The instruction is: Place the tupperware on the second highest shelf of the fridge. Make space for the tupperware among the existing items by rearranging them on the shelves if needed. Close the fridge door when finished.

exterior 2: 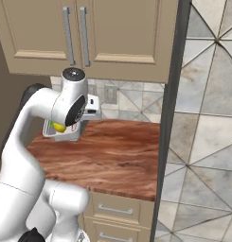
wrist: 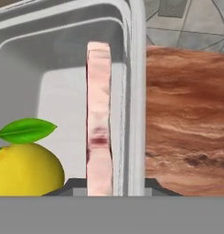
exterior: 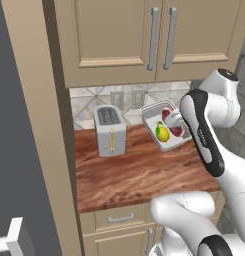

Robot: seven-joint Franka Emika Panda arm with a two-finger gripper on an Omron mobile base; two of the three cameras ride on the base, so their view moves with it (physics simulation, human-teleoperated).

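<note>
Far left: a dark grey tall panel [exterior: 16, 125] stands past the tabletop's left edge; whether it belongs to the fridge cannot be told from here.
Left part of tabletop: a silver toaster [exterior: 110, 131] stands upright near the back edge of the wooden tabletop [exterior: 134, 175], just beside the tub and apart from it.
Task's thing: the tupperware [exterior: 156, 116] is near the back edge, right of the toaster; it looks tilted and may be just off the wood, though that is hard to tell. Inside are a yellow lemon [exterior: 163, 133] with a green leaf and red pieces [exterior: 176, 131].
Jaws: the gripper's fingers stand wide apart on either side of the tub's right wall [wrist: 136, 91]; a pale pink slice [wrist: 98, 119] stands just inside that wall.
Above: beige wall cupboards [exterior: 144, 35] with two bar handles hang over the tabletop.
Right: a tiled wall [exterior 2: 207, 118] lies past the tabletop's right edge.
Step in hand: by my judgement, picking the tub up off the tabletop.
Next move: probably closing the jaws, then a level lift clear of the toaster, then carrying it to the fridge shelves; a tilt could spill the fruit, and a grip on one thin wall could slip.
</note>
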